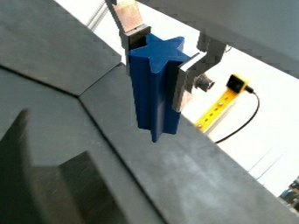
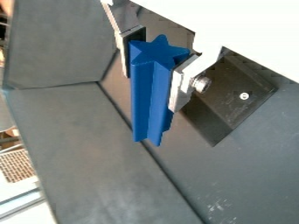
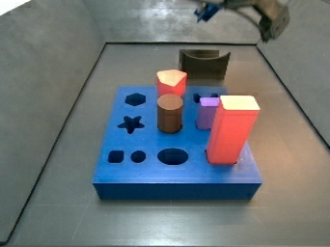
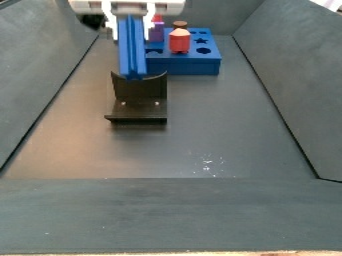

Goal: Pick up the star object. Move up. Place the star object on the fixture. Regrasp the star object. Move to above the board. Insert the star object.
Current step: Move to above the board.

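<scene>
The gripper (image 1: 162,54) is clamped on the star object (image 1: 156,83), a long blue prism with a star-shaped end face. Both wrist views show a silver finger (image 2: 179,84) pressed against each flank of the prism near its upper end, and the rest of its length hangs free below the fingers.

In a side view, the star object (image 4: 132,42) is tilted and raised, directly above the fixture (image 4: 138,98). A visible gap separates the prism's lower end from the fixture's base plate.

The surface (image 4: 214,140) is a dark floor bounded by sloping dark walls on either side. On each side of the gripper, bare floor runs out to the walls.

The blue board (image 3: 129,169) lies on the surface beyond the fixture as seen from the gripper. Its star-shaped hole (image 3: 130,123) is empty, as are the smaller holes along its edge. The board carries a red block (image 3: 233,128), a brown cylinder (image 3: 171,113), a purple block (image 3: 206,111) and a red-and-cream piece (image 3: 172,80), all upright. In that side view the gripper (image 3: 206,10) is only partly in frame.
</scene>
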Tool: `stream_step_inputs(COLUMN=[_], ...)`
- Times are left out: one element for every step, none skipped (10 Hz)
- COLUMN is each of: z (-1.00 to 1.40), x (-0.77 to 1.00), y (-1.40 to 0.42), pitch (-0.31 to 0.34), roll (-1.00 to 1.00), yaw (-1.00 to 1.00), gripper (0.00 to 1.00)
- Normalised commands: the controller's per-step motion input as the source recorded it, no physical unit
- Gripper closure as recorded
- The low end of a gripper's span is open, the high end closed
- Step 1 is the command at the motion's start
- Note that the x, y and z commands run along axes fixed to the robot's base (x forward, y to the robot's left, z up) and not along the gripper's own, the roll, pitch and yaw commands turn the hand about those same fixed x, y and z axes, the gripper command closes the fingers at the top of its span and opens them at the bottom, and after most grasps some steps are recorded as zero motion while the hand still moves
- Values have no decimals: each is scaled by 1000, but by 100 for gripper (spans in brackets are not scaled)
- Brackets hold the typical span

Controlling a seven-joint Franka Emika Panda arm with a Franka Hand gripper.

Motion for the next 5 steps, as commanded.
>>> stream_step_inputs(z=[1000, 1000, 1000, 1000, 1000], x=[-33, -38, -43, -44, -49], y=[52, 48, 45, 40, 31], pitch=[-24, 17, 48, 69, 103], roll=[-48, -53, -57, -60, -59], yaw=[-96, -96, -84, -72, -44], gripper=[100, 100, 100, 100, 100])
